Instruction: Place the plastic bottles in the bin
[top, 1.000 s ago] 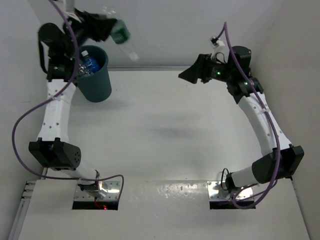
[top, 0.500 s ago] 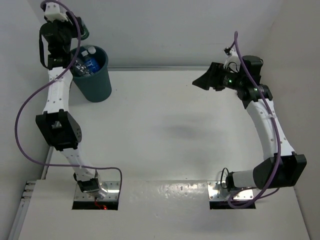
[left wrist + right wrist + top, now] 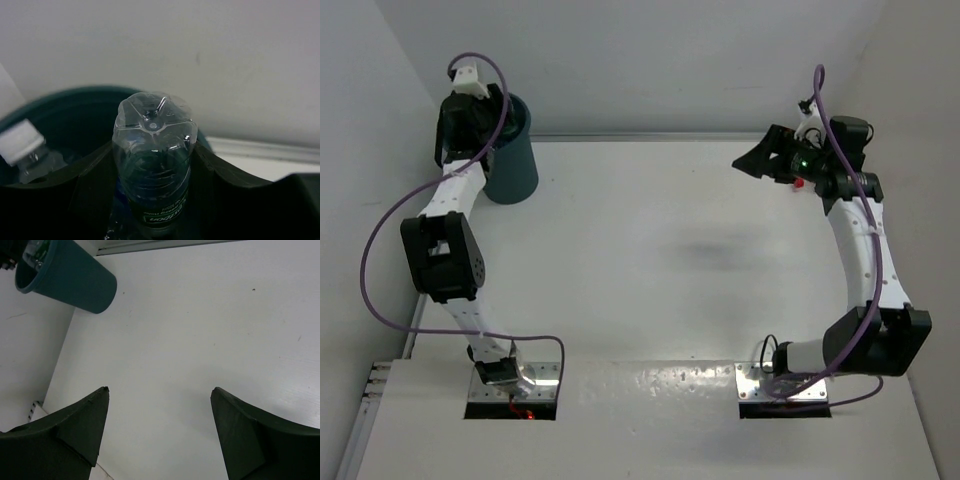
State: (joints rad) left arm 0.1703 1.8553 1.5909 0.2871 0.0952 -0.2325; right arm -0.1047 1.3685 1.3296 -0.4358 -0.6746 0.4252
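The left gripper (image 3: 153, 146) is clamped on a small clear plastic bottle with a dark green label (image 3: 152, 170). Its two dark fingers (image 3: 95, 175) press against the bottle's sides, and the ribbed base points toward the wrist camera. Directly behind and below the held bottle curves the rim of the dark teal-blue round plastic bin (image 3: 65, 95), so the bottle sits at the bin's mouth. Whether it has passed below the rim cannot be told. Inside the bin, against its left wall, lies a second clear bottle with a white cap (image 3: 27, 150). From above, the left arm's wrist covers most of the opening, and the bin (image 3: 515, 165) stands in the far-left corner of the white table (image 3: 640, 250), close to the wall. The right gripper (image 3: 160, 390) is spread wide with nothing between its fingers, raised above bare table near the far-right side and well apart from the bin. Its camera looks across to the bin (image 3: 75, 282), where clear plastic shows at the mouth. A tiny red object (image 3: 798, 183) shows just beside the right wrist.
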